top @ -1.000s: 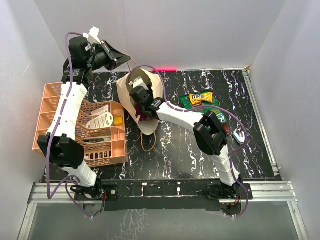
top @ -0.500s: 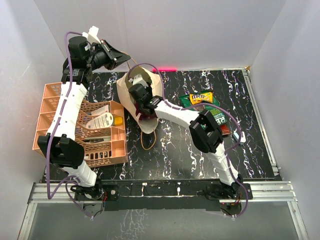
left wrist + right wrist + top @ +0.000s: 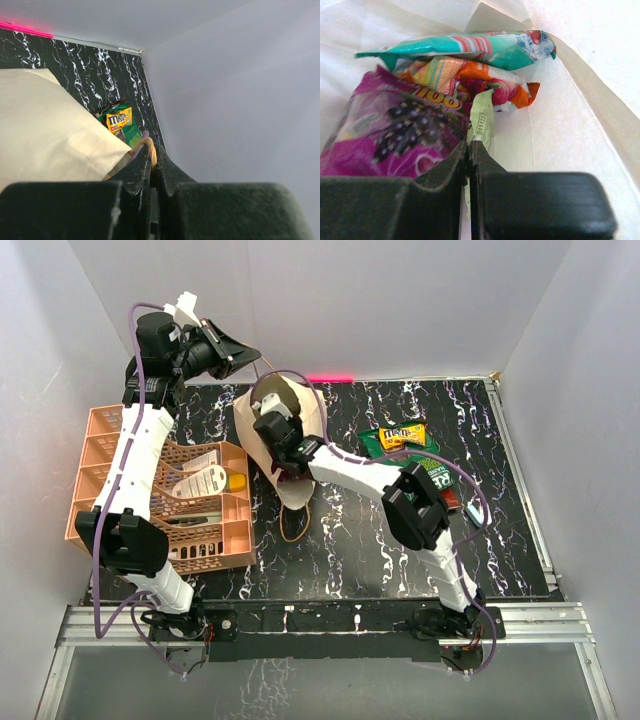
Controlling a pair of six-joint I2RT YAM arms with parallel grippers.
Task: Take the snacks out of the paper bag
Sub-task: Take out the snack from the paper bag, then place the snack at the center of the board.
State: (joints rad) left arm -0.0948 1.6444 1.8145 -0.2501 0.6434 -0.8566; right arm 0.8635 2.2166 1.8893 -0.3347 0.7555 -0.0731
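Inside the paper bag (image 3: 580,115), right gripper (image 3: 469,146): jaws pressed together on a thin pale-green flap (image 3: 482,117). I take it for a packet's edge; its body is hidden. Just beside the flap, a magenta packet (image 3: 395,135); behind that an orange packet (image 3: 480,80); on top, against the bag's back fold, a teal packet (image 3: 470,47). So several snacks are yet to come out. At the bag's far rim, left gripper (image 3: 154,156) is closed on the looped handle (image 3: 148,144), holding that side up. Right of the bag, out on the table (image 3: 350,540): a yellow M&M's packet (image 3: 403,435) and green packets (image 3: 432,470). Left of the bag, orange basket (image 3: 100,420) with white tubes (image 3: 200,483) in its compartments; not my concern. Step in hand, as I judge it: drawing the pinched packet out. To do it well I would back straight out through the bag's mouth, slowly, with the wrist off the paper walls. The hold is on a thin edge only, so a jerk or a snag on the magenta packet could slip it. The handle should be kept taut so the mouth does not sag.
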